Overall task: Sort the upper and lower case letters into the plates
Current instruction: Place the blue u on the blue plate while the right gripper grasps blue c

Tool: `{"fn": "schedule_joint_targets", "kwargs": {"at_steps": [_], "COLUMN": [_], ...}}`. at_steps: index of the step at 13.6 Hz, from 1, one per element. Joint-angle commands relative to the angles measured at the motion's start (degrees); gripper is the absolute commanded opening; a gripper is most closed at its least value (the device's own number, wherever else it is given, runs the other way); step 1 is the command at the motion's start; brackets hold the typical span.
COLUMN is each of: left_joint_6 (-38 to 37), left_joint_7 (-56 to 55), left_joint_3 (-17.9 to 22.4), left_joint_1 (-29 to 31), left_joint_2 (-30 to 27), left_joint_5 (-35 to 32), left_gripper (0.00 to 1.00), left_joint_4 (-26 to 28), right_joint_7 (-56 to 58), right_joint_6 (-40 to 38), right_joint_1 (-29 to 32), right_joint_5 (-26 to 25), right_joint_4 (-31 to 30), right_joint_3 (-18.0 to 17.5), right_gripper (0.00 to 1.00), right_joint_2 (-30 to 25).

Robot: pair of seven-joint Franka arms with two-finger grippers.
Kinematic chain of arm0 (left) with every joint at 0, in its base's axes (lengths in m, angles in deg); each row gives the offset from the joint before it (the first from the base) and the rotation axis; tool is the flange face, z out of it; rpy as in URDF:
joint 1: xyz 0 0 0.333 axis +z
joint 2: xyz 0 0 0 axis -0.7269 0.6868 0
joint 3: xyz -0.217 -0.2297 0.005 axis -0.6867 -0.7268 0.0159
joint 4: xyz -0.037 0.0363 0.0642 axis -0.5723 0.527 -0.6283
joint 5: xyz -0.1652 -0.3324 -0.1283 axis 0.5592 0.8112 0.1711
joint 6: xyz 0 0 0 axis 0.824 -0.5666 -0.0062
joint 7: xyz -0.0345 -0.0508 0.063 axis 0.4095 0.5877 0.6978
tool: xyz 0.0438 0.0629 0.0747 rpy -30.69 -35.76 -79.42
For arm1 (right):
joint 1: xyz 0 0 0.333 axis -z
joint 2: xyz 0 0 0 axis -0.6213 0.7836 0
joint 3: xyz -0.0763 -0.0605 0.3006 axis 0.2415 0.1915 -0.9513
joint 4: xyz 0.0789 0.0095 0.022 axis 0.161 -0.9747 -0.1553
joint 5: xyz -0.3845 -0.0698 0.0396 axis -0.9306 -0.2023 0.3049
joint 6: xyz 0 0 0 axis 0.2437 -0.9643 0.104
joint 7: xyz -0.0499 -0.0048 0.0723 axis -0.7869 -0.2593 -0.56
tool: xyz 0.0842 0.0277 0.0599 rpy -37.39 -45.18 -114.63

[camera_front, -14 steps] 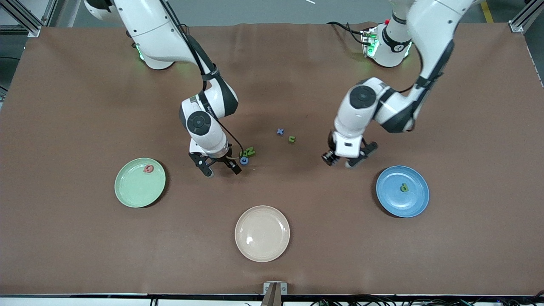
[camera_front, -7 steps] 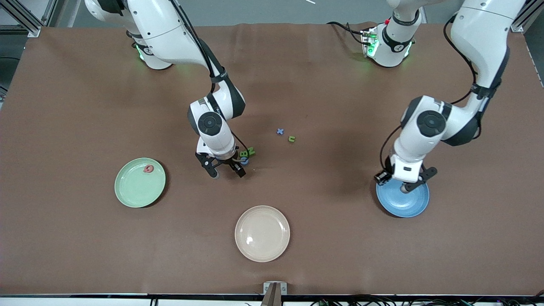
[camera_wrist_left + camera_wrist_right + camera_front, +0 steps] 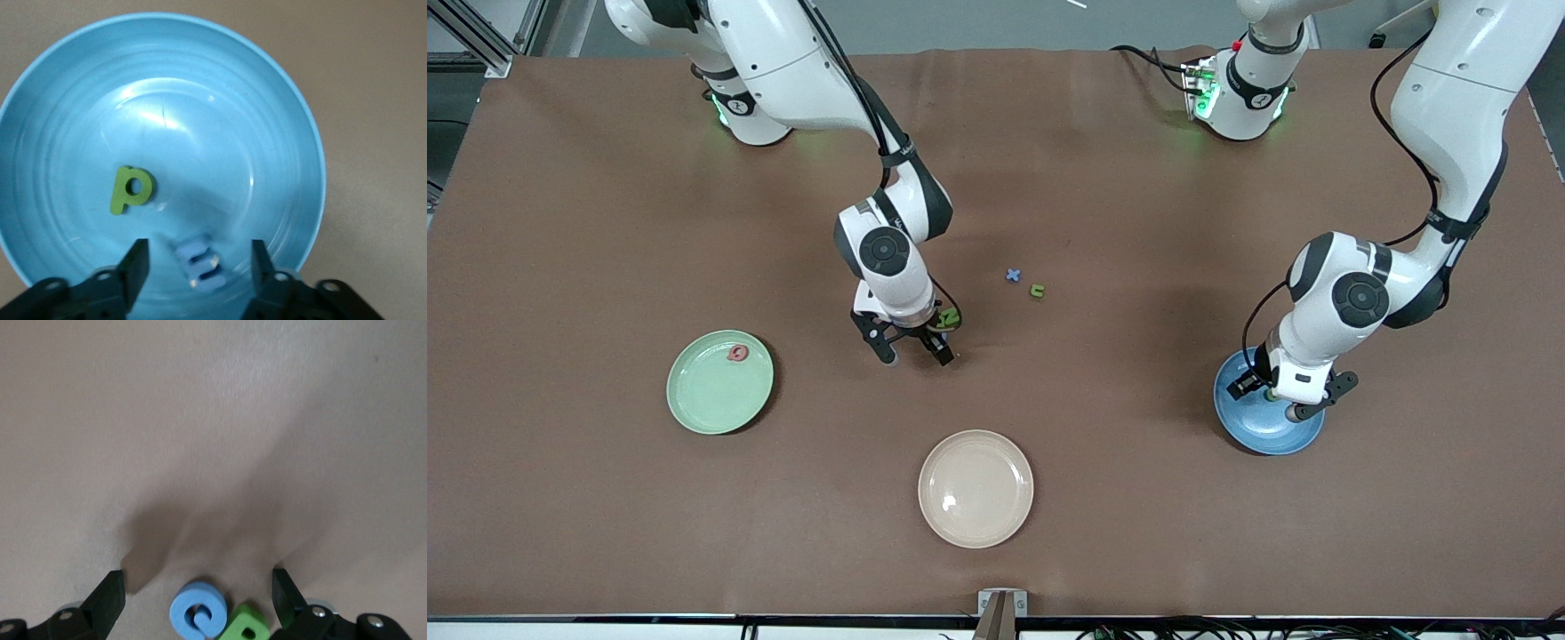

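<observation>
Three plates on the brown table (image 3: 587,222): cream plate (image 3: 975,489) nearest the front camera, bare of letters. Farther back, blue plate (image 3: 1263,431) toward the left arm's end, green plate (image 3: 719,382) toward the right arm's end with a red letter (image 3: 737,353) near its rim. Left gripper (image 3: 1294,402) low over the blue plate, fingers spread apart, a pale blue letter (image 3: 199,263) between them though touching neither, a green "p" (image 3: 131,189) lying apart in the same plate. Right gripper (image 3: 914,348) down near the table's middle, fingers wide, a round blue letter (image 3: 199,613) and a green letter (image 3: 245,625) touching side by side between them. Farther still, a small blue "x" (image 3: 1013,276) and a green "c" (image 3: 1037,291) just beside each other on the bare table.
</observation>
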Motion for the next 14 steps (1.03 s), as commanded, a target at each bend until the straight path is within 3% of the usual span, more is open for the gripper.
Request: {"fn": "schedule_joint_targets", "kwargs": {"at_steps": [1, 2, 4, 6, 10, 14], "left_joint_6": [-1.27, -3.71, -9.16, -9.36, -9.10, -8.48], "left_joint_7": [-0.88, -1.14, -6.64, -12.54, -30.89, -46.81], "left_joint_3": [-0.96, -2.10, -9.19, -13.43, -13.80, -13.80], "left_joint_1": [0.22, -0.22, -0.40, -1.44, -10.57, -17.08], "left_joint_2": [-3.59, -5.70, -6.69, -6.34, -5.03, -2.65], "left_joint_5": [-1.26, -1.17, -0.91, -1.08, -1.26, -1.17], "left_gripper": [1.00, 1.00, 1.00, 1.00, 0.98, 0.96], "left_joint_4": [0.02, 0.20, -0.24, 0.20, 0.11, -0.24], "right_joint_7": [-3.57, -4.36, -4.72, -5.50, -5.51, -5.25], "right_joint_6": [-0.10, -0.10, -0.19, -0.71, -9.31, -9.42], "right_joint_1": [-1.63, -2.33, -2.42, -2.42, -1.28, -0.84], "right_joint_5": [-0.47, -0.47, -0.47, -0.47, -4.15, -4.69], "right_joint_4": [2.14, 2.14, 2.23, 2.92, 7.06, 7.06], "right_joint_3": [0.66, 0.66, 0.66, 0.66, 0.66, 0.66], "right_gripper": [0.95, 0.94, 0.93, 0.91, 0.78, 0.65], "right_joint_2": [2.34, 2.34, 2.34, 2.34, 2.34, 2.69]}}
